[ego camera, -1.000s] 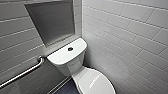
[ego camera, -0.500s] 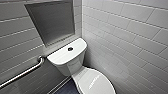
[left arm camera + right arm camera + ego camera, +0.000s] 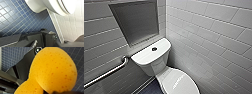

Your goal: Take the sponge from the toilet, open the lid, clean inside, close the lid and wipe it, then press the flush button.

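Nothing had shifted since a second before: your head camera looked down on the same toilet (image 3: 151, 62), with the lid (image 3: 180, 81) shut over the bowl and the flush button (image 3: 154, 49) at the centre of the tank cover. A grab rail (image 3: 106, 73) ran along the wall beside the tank, and a niche (image 3: 136, 22) sat above it. Your right claw (image 3: 42, 87) pinched the sponge (image 3: 53, 70), squeezed into two lobes, over the blue tiled floor (image 3: 15, 18). Your left claw (image 3: 41, 40) hung low beside the toilet's bowl. You couldn't tell how wide it stood.
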You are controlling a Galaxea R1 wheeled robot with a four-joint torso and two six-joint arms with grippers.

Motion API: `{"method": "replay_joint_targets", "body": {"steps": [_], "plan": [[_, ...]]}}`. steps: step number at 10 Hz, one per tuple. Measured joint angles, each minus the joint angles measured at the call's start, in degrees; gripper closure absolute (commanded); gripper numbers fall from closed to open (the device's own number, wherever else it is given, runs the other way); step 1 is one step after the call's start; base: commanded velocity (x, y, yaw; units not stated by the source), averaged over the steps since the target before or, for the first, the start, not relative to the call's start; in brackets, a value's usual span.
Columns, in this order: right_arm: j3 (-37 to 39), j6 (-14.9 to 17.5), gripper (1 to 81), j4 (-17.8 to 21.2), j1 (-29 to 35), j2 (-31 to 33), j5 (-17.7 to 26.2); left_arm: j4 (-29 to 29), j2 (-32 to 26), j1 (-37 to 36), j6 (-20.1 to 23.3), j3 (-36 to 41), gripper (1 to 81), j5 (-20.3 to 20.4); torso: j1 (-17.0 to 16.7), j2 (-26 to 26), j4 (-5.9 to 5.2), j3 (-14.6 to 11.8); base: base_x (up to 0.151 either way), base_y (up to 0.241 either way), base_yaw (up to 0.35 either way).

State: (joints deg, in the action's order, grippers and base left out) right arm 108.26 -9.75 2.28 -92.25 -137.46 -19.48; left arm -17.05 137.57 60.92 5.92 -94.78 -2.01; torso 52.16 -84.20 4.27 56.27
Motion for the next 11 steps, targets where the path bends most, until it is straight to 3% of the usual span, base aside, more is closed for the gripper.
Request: {"method": "replay_joint_targets", "body": {"steps": [4, 7, 11], "plan": [[-0.61, 0.33, 81.1, -0.05, -0.15, -0.18, -0.06, -2.27, -0.2, -3.17, -0.23, 0.07, 1.0, 0.3, 3.83, -6.29, 0.0, 0.61, 0.0, 0.0, 0.0], [-1.32, 0.33, 81.1, -0.38, -0.12, -0.28, -0.2, -2.46, 0.3, -3.54, -0.28, 0.18, 1.0, 0.11, 4.55, -7.08, 0.0, 4.0, 0.0, 0.0, 0.0], [-1.24, -0.06, 81.1, -0.44, 0.21, -0.5, -0.55, -5.07, 2.93, -8.11, -4.66, 0.11, 1.0, 0.28, 4.64, -7.28, 0.0, 4.48, 0.0, 0.0, 0.0]]}}
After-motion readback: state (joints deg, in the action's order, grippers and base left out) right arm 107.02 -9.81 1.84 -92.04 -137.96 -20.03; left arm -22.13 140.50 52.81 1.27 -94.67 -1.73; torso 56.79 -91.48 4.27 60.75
